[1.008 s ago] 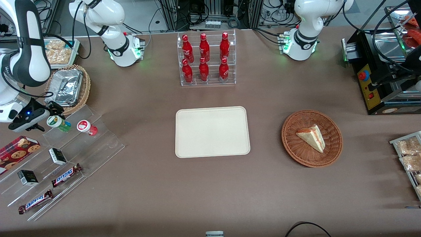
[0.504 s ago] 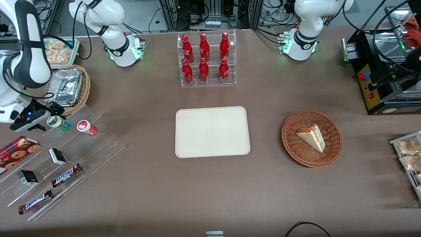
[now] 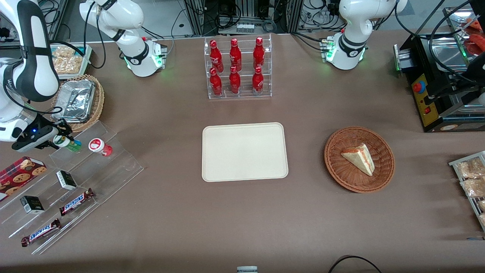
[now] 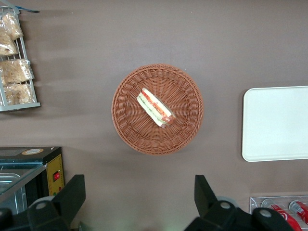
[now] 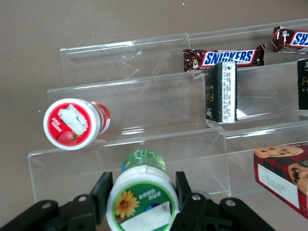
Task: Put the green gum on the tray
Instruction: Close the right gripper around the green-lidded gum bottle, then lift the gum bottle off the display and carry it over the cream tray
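The green gum (image 3: 65, 142) lies on its side on the upper step of a clear acrylic stepped shelf (image 3: 113, 167), toward the working arm's end of the table. Its white lid with the sunflower label (image 5: 141, 203) faces the wrist camera. My right gripper (image 3: 60, 138) (image 5: 141, 193) holds that lid, with one black finger against each side of it. The bottle still rests on the step. The cream tray (image 3: 244, 151) lies flat at mid-table with nothing on it, well away from the gripper.
A red gum bottle (image 3: 100, 146) (image 5: 72, 124) lies right beside the green one. Lower steps hold Snickers bars (image 3: 75, 201) and small dark boxes (image 3: 66, 179). A cookie box (image 3: 19, 172), a foil tray in a wicker basket (image 3: 77, 100), a cola bottle rack (image 3: 238, 68) and a sandwich basket (image 3: 359, 159) stand around.
The gripper has closed on the green gum, and its fingers now sit on either side of the lid. Nothing else has moved.
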`<action>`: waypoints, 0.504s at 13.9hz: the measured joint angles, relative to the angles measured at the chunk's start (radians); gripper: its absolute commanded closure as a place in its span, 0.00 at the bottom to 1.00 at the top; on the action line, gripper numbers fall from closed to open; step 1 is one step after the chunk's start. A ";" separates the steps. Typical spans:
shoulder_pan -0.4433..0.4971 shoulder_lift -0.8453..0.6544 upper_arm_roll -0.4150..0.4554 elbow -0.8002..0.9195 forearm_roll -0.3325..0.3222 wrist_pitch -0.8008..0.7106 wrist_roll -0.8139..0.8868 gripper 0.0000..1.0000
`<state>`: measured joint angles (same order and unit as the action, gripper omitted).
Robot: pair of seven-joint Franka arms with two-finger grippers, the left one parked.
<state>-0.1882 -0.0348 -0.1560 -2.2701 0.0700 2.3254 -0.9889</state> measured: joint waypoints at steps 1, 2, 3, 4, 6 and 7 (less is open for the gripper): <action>0.002 -0.004 0.004 0.008 0.000 -0.019 0.004 1.00; 0.004 -0.012 0.012 0.027 0.001 -0.058 0.016 1.00; 0.011 -0.023 0.022 0.056 0.001 -0.111 0.037 1.00; 0.023 -0.038 0.036 0.093 0.001 -0.173 0.065 1.00; 0.049 -0.073 0.078 0.171 0.001 -0.292 0.138 1.00; 0.056 -0.088 0.105 0.205 0.001 -0.344 0.181 1.00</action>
<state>-0.1320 -0.1228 -0.0511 -2.0655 0.0708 1.9818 -0.8080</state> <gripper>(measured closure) 0.419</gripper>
